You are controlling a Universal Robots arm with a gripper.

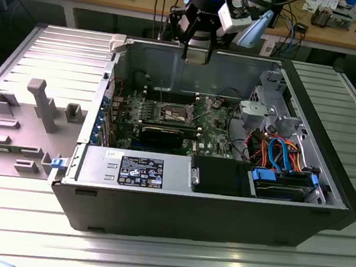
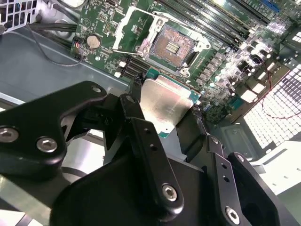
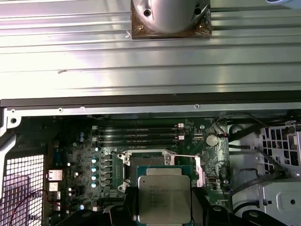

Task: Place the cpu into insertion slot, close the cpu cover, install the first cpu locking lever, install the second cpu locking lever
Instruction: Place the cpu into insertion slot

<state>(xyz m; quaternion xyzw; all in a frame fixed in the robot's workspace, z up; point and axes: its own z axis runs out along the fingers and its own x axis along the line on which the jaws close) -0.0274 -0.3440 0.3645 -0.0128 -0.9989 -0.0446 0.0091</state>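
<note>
I have the gripper [image 2: 167, 101] pinching the cpu [image 2: 162, 106] by 2 opposite edges, its silvery top bare between the fingers [image 2: 136, 92] in the second wrist view. The chip hangs well above the insertion slot [image 2: 171, 44] and off to one side of it, not over its centre. The slot lies open with its dark centre exposed, and in the first wrist view the cpu cover [image 3: 197, 169] seems to stand raised just beside it.

My main worry is alignment. The chip looks slightly turned against the slot's square rim, so coming down like this could seat it crooked and bend the contacts. The hold is only on thin edges, and a nudge could tilt or drop it onto the green board around the slot. The raised cover is also near the slot, so a finger could catch it on the way down.
</note>
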